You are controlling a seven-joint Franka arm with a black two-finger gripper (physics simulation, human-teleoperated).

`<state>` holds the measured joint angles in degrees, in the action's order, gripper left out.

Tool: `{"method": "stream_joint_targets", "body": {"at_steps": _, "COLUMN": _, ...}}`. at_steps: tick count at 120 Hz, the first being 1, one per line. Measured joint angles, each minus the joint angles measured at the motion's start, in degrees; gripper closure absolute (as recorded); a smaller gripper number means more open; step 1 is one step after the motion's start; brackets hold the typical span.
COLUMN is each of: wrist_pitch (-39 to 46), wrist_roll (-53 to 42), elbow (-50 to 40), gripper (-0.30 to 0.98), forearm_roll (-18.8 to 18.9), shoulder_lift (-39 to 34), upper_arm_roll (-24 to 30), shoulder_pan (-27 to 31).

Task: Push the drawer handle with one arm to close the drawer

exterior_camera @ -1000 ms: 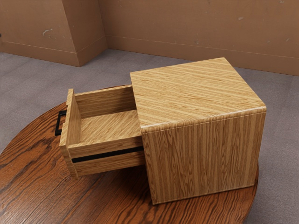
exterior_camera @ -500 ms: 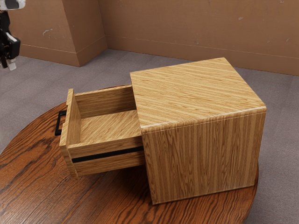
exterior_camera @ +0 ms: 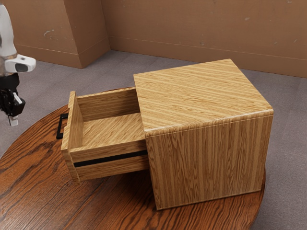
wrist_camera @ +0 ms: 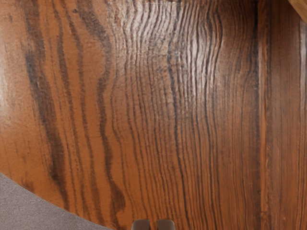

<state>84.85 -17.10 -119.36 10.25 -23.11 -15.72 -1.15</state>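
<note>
Jaws nearly together, gripping nothing; 1 drawer [exterior_camera: 108, 150] juts from the cabinet [exterior_camera: 206, 96], visible inside bare

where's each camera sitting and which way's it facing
Exterior view: beside the white arm, looking down at the striped wooden cabinet and its open drawer; arm and black gripper at the exterior view's left.
Wrist view: on the arm's end, facing down at the round wooden table; gripper at lower edge.
Shared: table, grey floor, gripper.

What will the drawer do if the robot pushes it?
The drawer will probably slide without bending, since its wooden walls look rigid. The dark side strip may be a rail guiding it straight. It looks empty, so probably fairly light.
</note>
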Motion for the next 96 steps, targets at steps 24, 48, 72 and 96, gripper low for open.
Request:
{"method": "stream_joint_targets", "body": {"at_steps": 24, "wrist_pitch": 10.54, "wrist_roll": -4.44, "elbow": -3.14, "gripper": 0.78, "forearm_roll": 0.17, "shoulder_lift": 1.54, "upper_arm_roll": -0.50, "shoulder_pan": -1.02}}
{"method": "stream_joint_targets", "body": {"at_steps": 48, "wrist_pitch": 18.11, "wrist_roll": -9.12, "elbow": -7.11, "gripper": 0.78, "forearm_roll": 1.00, "shoulder_lift": 0.99, "upper_arm_roll": -0.11, "shoulder_pan": -4.25}}
{"method": "stream_joint_targets", "body": {"at_steps": 72, "wrist_pitch": 22.87, "wrist_roll": -13.39, "elbow": -10.88, "gripper": 0.78, "forearm_roll": 1.36, "shoulder_lift": -2.70, "upper_arm_roll": 0.19, "shoulder_pan": -7.16}}
{"method": "stream_joint_targets", "body": {"at_steps": 96, "wrist_pitch": 25.34, "wrist_roll": -16.75, "elbow": -14.81, "gripper": 0.79, "forearm_roll": 1.43, "shoulder_lift": -7.64, "upper_arm_roll": 2.80, "shoulder_pan": -7.95}}
